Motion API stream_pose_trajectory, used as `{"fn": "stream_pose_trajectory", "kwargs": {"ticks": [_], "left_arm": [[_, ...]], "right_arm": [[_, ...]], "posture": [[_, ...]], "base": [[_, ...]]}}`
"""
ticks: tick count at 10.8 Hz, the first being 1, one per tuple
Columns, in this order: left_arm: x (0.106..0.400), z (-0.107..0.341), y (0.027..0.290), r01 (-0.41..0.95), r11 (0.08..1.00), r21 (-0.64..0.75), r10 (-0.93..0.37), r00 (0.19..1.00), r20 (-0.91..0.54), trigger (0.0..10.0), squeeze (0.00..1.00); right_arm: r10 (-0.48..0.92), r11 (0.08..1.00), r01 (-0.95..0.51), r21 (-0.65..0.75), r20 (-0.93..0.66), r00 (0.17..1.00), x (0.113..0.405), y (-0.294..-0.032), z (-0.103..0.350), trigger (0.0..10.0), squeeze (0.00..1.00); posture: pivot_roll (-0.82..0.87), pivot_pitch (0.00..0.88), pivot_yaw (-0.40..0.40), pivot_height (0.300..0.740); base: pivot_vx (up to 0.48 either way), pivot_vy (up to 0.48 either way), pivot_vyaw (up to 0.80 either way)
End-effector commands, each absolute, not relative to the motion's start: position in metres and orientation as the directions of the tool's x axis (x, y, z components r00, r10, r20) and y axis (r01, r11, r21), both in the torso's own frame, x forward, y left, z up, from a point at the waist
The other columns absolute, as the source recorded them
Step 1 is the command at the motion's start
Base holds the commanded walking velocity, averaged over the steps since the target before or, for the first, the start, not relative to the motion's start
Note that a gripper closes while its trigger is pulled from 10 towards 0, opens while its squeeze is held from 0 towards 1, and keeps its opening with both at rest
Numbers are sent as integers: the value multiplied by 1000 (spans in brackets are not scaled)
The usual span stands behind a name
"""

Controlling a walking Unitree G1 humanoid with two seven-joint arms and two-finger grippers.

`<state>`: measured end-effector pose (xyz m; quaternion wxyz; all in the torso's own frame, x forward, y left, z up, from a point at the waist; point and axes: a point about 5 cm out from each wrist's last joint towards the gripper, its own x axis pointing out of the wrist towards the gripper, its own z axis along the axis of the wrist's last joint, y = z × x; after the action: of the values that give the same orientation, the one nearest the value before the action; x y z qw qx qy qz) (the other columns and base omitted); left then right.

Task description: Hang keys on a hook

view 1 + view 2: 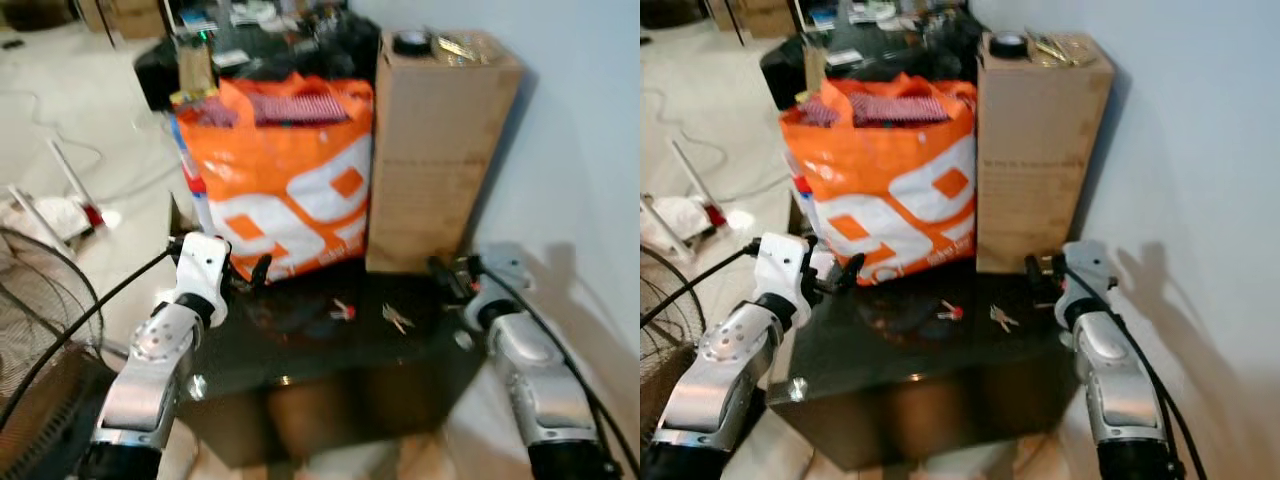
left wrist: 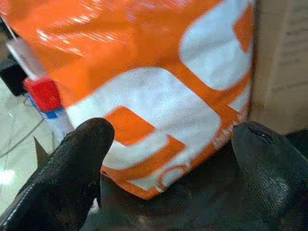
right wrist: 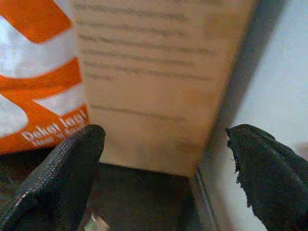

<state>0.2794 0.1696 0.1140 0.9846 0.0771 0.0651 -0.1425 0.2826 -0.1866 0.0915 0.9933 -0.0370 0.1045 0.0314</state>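
On a glossy black table [image 1: 330, 350] set against a pale wall, one orange bag [image 1: 285, 180] and one cardboard box [image 1: 435, 150] stand at the back, two key bunches, keys [image 1: 397, 318] and red-tagged keys [image 1: 343, 311], lie before them, and the left gripper [image 1: 245, 275] and right gripper [image 1: 447, 277] hover spread and empty at the table's sides.

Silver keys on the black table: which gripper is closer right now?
Right. The right gripper hovers high above the silver keys' side of the table, toward the box. The left gripper is across the table by the orange bag, beyond the red-tagged keys.
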Motion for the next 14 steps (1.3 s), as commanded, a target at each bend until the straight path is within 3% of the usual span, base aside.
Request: {"fn": "stream_pose_trajectory", "kwargs": {"ticks": [1, 5, 7, 9, 10, 12, 14], "left_arm": [[281, 116, 176, 274, 950, 151, -252, 956, -148, 10000, 118], [276, 111, 170, 322, 933, 158, -294, 939, -176, 10000, 98], [268, 102, 165, 385, 911, 149, -346, 908, -234, 10000, 59], [258, 91, 158, 542, 832, 120, -480, 812, -332, 10000, 63], [250, 84, 154, 648, 758, 78, -571, 717, -401, 10000, 67], [235, 72, 145, 784, 621, 13, -677, 544, -496, 10000, 55], [235, 69, 140, 799, 602, -3, -691, 519, -502, 10000, 47]], "right_arm": [[90, 993, -104, -61, -202, 975, 286, -178, 92, 10000, 1000], [100, 989, -123, -83, -240, 966, 291, -180, 87, 10000, 1000], [144, 965, -225, -138, -440, 886, 286, -181, 58, 10000, 1000], [166, 947, -293, -129, -586, 793, 280, -181, 33, 10000, 1000], [175, 949, -300, -92, -640, 748, 279, -181, 26, 10000, 0], [171, 959, -281, -39, -711, 682, 275, -183, 17, 10000, 0], [186, 965, -262, 9, -727, 661, 274, -182, 10, 10000, 0]], "posture": [[-12, 0, 46, 740], [0, 0, 27, 740], [2, 0, 23, 740], [-1, 0, 24, 740], [1, 0, 18, 740], [4, 0, 0, 740], [-3, 0, -7, 740]], "base": [[337, 0, 0], [332, 0, 400], [0, 0, 0], [0, 0, 0], [0, 0, 0], [0, 0, 0], [0, 0, 0]]}}
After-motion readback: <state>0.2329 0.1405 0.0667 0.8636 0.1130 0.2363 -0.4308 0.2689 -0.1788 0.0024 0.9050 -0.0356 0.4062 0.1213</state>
